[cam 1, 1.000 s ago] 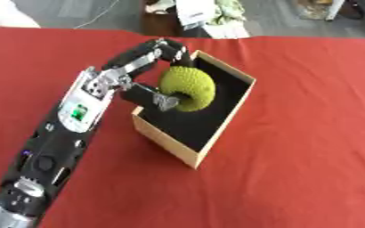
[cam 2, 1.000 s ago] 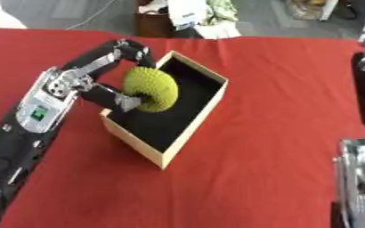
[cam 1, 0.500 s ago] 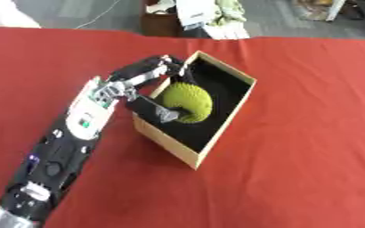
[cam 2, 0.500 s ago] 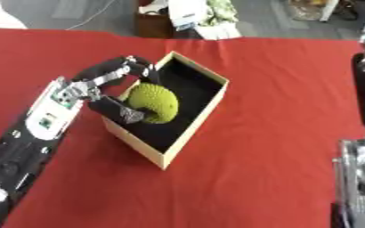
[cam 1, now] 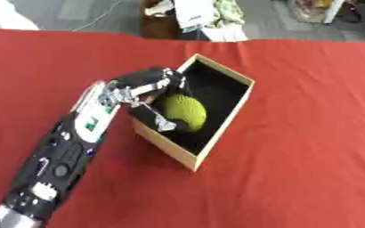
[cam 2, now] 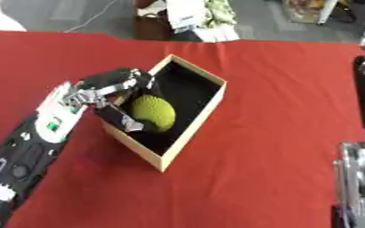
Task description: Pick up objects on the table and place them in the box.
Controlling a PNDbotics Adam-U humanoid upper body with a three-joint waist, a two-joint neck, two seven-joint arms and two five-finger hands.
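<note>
Left robot hand [cam 1: 143,89] reaches over the near-left wall of the cardboard box [cam 1: 225,125], fingers and thumb curled around the yellow-green textured ball [cam 1: 182,112]. The ball sits low inside the box, against the black lining; whether it rests on the floor of the box cannot be determined. The box stands open-topped and askew on the red-covered counter [cam 1: 294,169].

Right arm shows only as dark and silver structure at the right edge of the right eye view; its hand is partly visible.

Progress, as judged: the ball is within the box but not released, so this placement is nearly complete. Remaining: open the fingers and lift the hand clear of the wall. No other loose object is visible on the red cover. Clutter beyond the far edge appears unrelated.
</note>
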